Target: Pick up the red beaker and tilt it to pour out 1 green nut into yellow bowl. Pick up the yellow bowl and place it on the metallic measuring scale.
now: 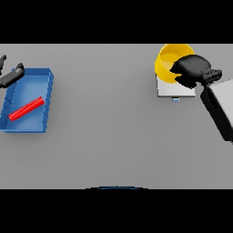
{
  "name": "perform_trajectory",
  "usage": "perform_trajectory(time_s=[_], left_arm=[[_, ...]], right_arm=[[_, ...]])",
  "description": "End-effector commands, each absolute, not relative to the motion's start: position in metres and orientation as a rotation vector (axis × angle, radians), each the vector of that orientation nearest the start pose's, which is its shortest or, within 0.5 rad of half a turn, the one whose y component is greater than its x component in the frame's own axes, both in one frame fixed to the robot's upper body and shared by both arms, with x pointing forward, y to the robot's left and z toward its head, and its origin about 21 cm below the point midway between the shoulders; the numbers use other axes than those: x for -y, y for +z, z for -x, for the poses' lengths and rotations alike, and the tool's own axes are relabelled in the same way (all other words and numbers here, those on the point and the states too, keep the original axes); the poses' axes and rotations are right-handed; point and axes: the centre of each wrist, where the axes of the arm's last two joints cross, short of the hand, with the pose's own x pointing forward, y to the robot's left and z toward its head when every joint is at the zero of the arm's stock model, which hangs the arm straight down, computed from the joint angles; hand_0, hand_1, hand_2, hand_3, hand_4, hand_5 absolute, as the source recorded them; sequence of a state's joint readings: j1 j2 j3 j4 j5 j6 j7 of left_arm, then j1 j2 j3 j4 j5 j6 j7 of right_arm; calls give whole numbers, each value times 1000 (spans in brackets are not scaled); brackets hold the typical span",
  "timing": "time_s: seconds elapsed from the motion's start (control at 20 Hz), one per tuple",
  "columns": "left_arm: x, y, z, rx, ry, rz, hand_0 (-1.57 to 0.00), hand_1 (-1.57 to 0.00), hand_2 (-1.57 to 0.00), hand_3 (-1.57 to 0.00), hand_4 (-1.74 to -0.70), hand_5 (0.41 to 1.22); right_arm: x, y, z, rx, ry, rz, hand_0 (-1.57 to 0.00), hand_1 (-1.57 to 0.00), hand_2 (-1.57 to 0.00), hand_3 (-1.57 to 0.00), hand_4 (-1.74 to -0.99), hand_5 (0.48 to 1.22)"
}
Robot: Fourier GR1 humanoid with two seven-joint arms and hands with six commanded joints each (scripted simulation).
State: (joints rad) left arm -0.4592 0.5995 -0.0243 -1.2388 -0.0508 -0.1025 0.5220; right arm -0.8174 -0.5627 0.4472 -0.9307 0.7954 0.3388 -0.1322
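The yellow bowl (pixel 167 63) is held up at the far right over the metallic measuring scale (pixel 169 91), a pale square plate that shows below it. My right hand (pixel 193 70) comes in from the right edge and has its fingers curled over the bowl's right rim. It hides that side of the bowl, and no green nut shows inside. The red beaker (pixel 26 108) lies on its side inside a blue tray (pixel 48 98) at the far left. My left hand (pixel 11 76) hovers at the tray's far left corner with its fingers relaxed, holding nothing.
The blue tray's raised walls enclose the beaker at the left edge. The scale has a small blue mark on its near side. A wide stretch of grey table (pixel 104 118) lies between tray and scale.
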Motion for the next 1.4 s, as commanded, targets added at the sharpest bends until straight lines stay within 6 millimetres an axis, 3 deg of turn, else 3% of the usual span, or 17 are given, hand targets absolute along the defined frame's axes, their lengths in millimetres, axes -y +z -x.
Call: perform_trajectory(time_s=[0.0,0.2,0.65,0.75,0.8,0.9,1.05,1.2,1.35], left_arm=[[-347,120,-352,1106,-422,-551,1,1,1,1,-865,779],[-338,115,-356,1095,-430,-560,1,1,1,1,-858,802],[-344,114,-355,1097,-434,-560,1,1,1,1,-844,783],[-345,118,-356,1092,-433,-562,1,1,1,1,-838,779],[-346,117,-356,1086,-437,-559,1,1,1,1,-836,775],[-341,116,-356,1094,-439,-547,1,1,1,1,-836,774],[-342,116,-357,1099,-426,-547,1,1,1,1,-839,764],[-342,115,-355,1083,-437,-552,1,1,1,1,-831,754],[-339,117,-357,1096,-429,-548,1,1,1,1,-835,752]], right_arm=[[254,114,-418,1156,1684,771,-1570,-1571,-1500,-1181,-1741,1221],[263,96,-421,1138,1666,745,-1571,-1571,-1413,-1317,-1741,1221],[271,81,-425,1098,1653,714,-1571,-1571,-1374,-1448,-1741,1221],[273,80,-425,1086,1640,715,-1565,-1496,-1437,-1249,-1741,1221],[273,78,-424,1080,1640,714,-1558,-1428,-1343,-1110,-1682,1221],[274,82,-426,1081,1616,698,-1335,-1125,-1007,-816,-1592,1074],[273,80,-426,1067,1581,654,-757,-673,-579,-476,-1513,923],[273,79,-425,1047,1585,655,-387,-380,-300,-258,-1476,847],[272,81,-426,1040,1604,661,-198,-194,-153,-131,-1435,817]])
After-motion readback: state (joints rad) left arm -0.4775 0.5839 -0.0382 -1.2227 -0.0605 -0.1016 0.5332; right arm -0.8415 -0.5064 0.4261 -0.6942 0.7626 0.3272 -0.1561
